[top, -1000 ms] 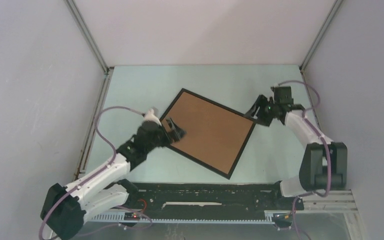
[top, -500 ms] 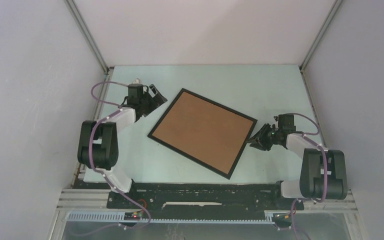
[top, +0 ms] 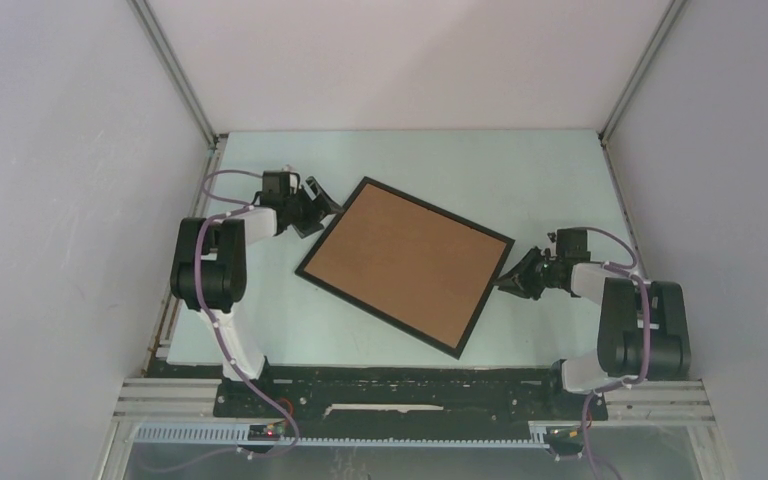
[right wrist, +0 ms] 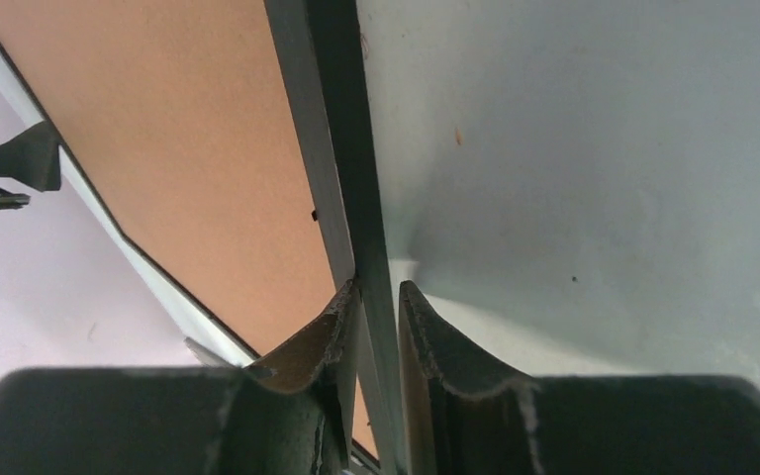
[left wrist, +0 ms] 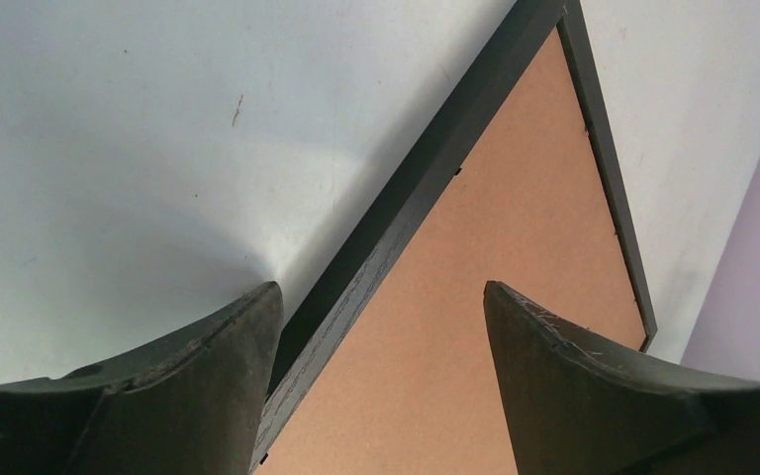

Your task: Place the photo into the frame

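The frame (top: 438,211) lies flat, back upward, on the middle of the bench (top: 540,170), turned at a slant, with a brown backing board (top: 405,265) filling its opening. The photo shows in no view, so I cannot tell whether it sits under that board. The right gripper (top: 505,282) is at the frame's right-hand edge. In its wrist view the fingers (right wrist: 307,346) are drawn together on the black rim, one on the board side and one on the bench side, with no gap I can make out. The left gripper (top: 318,212) is at the opposite, far-left edge near the frame's far corner. Its fingers (left wrist: 208,396) stand well apart and straddle the rim, one over bare bench outside the frame and one over the board. The step looks like taking hold of the frame by two opposite edges, probably to lift or turn it. To do it well, the left fingers should settle down until the rim sits deep between them, then close squarely across it rather than on the corner. Both grips should bite the raised rim only, not press on the board. Any lift should be level and shared by both arms, since twisting a thin frame could spring the board loose or slide the rim out of a shallow pinch.
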Controlling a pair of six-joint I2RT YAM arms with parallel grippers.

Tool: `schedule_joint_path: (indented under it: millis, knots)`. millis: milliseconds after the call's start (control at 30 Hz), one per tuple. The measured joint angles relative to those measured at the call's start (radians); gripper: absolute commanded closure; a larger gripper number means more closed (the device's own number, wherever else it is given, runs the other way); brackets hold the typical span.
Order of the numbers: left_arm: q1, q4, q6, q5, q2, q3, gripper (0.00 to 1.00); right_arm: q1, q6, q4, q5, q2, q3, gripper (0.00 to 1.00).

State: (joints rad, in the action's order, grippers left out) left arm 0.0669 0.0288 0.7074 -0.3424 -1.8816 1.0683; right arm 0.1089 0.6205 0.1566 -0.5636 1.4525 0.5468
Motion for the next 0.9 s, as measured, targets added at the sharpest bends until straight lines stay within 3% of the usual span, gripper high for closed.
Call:
schedule_joint_path:
  millis: [233, 900]
  knots:
    - [-0.003, -0.002, 0.000, -0.021, -0.009, 0.008, 0.19, 0.003, 0.007, -0.032, -0.021, 0.113, 0.077, 0.73]
    - [-0.006, 0.014, -0.001, -0.108, -0.029, 0.022, 0.21, -0.028, 0.010, 0.003, 0.026, 0.154, 0.148, 0.73]
